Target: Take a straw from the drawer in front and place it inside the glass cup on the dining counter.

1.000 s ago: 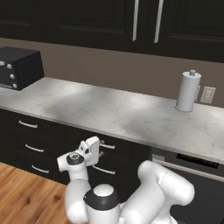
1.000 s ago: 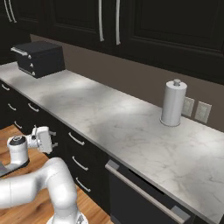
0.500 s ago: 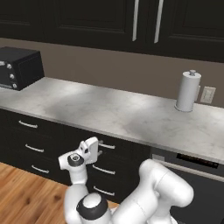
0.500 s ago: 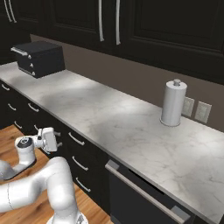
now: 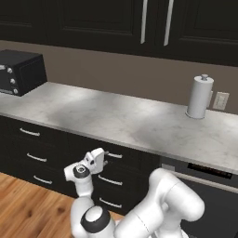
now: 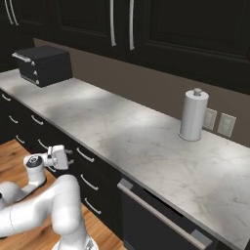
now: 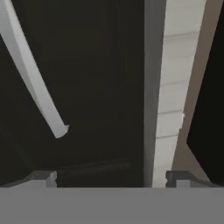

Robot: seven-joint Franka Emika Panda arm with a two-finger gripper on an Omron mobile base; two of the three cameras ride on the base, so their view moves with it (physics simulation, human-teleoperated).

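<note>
**Operator:** While the arm sat low ahead of the cabinet run, where was the gripper (image 5: 105,159) positioned?

**Technician:** It was level with the top drawer (image 5: 122,157), just short of the silver bar handle (image 7: 30,72). In the hand view, the handle crossed the upper left, and the jaws stood spread with nothing between them. That spacing was judged to suit closing around the bar.

**Operator:** And the straw?

**Technician:** The drawer front was shut, so its contents could not be seen; the straw was presumably inside. On the marble counter (image 5: 130,123) stood a paper-towel roll (image 5: 199,97) and a black oven (image 5: 21,72), well apart from the working area.
</note>
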